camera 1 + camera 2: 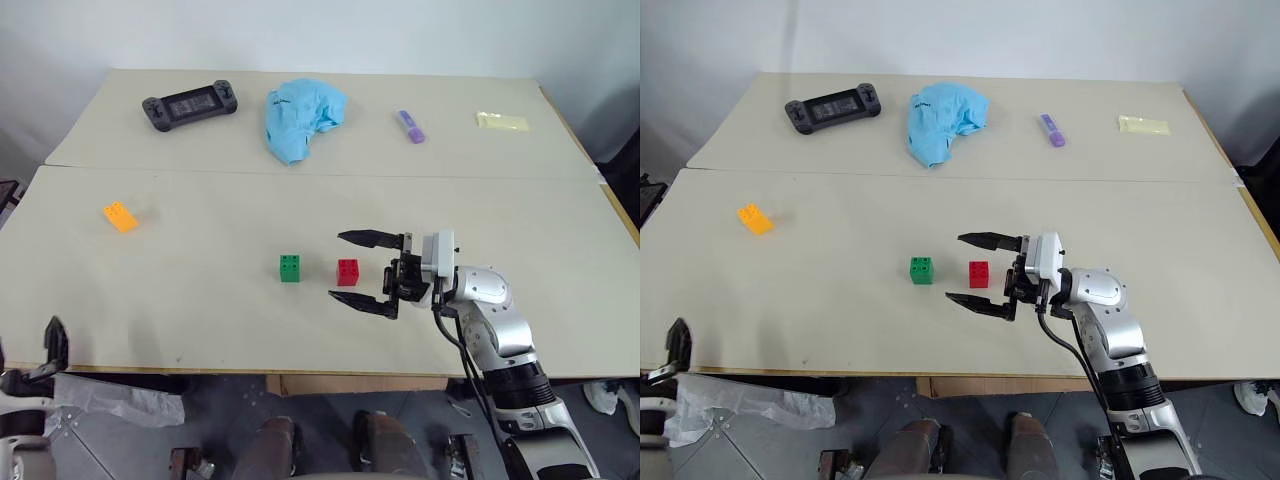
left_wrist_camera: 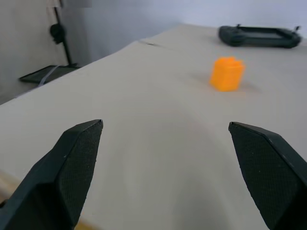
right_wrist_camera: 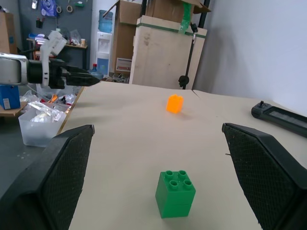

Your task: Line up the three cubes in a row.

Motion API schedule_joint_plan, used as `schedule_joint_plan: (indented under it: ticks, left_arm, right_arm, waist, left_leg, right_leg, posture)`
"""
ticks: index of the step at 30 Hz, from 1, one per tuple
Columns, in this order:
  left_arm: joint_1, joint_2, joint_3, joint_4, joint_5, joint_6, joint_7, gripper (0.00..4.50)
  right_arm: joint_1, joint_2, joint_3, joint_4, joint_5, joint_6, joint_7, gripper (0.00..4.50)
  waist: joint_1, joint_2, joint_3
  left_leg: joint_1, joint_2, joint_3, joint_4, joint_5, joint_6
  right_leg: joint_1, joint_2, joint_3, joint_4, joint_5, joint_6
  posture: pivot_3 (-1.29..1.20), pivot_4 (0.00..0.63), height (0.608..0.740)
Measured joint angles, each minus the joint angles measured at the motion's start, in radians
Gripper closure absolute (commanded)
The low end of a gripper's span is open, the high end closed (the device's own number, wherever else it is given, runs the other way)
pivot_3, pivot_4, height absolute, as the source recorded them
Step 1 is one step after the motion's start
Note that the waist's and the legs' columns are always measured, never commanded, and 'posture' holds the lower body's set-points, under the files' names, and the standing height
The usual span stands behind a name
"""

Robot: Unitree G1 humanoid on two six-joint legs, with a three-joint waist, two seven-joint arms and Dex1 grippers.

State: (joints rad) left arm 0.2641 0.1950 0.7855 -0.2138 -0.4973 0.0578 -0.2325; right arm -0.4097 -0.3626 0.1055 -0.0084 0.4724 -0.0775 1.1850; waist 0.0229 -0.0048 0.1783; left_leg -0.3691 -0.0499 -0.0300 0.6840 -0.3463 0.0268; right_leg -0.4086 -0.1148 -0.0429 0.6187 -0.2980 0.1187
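Green cube, red cube, orange cube.

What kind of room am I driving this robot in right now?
Probably a workshop or lab storeroom. Past the pale table, the right wrist view shows stacked cardboard boxes, a large wooden crate, a water cooler, and tools hanging on a dark wall.
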Motion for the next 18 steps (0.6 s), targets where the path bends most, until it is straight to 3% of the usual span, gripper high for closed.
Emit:
schedule_joint_plan:
  ticks: [9, 13, 18]
  left_arm:
    - [-0.388, 0.098, -0.138, 0.032, 0.068, 0.269, 0.325, 0.03]
    - [-0.639, 0.103, -0.195, 0.255, 0.130, 0.243, 0.401, 0.03]
    - [-0.812, 0.118, -0.244, 0.510, 0.220, 0.175, 0.505, 0.03]
  right_arm:
    - [0.001, 0.024, 0.002, 0.004, -0.021, -0.012, -0.036, 0.00]
    - [0.001, 0.033, 0.004, 0.008, -0.033, -0.013, -0.051, 0.00]
    - [0.011, 0.036, 0.015, -0.009, -0.033, -0.010, -0.049, 0.00]
  waist:
    - [-0.002, -0.001, -0.001]
    - [0.001, -0.001, -0.001]
    - [-0.010, -0.002, -0.001]
  left_leg:
    - [0.000, -0.001, 0.000, 0.000, 0.001, -0.001]
    - [-0.001, -0.002, 0.001, 0.000, 0.001, -0.001]
    - [-0.001, -0.004, 0.001, 0.000, 0.001, -0.001]
  right_leg:
    - [-0.002, 0.002, -0.002, 0.006, 0.000, 0.000]
    - [-0.003, 0.004, -0.009, 0.007, 0.000, 0.000]
    - [-0.003, 0.004, -0.009, 0.007, 0.000, 0.001]
  posture:
    - [0.00, 0.150, 0.740]
    - [0.00, 0.150, 0.740]
    - [0.00, 0.150, 0.740]
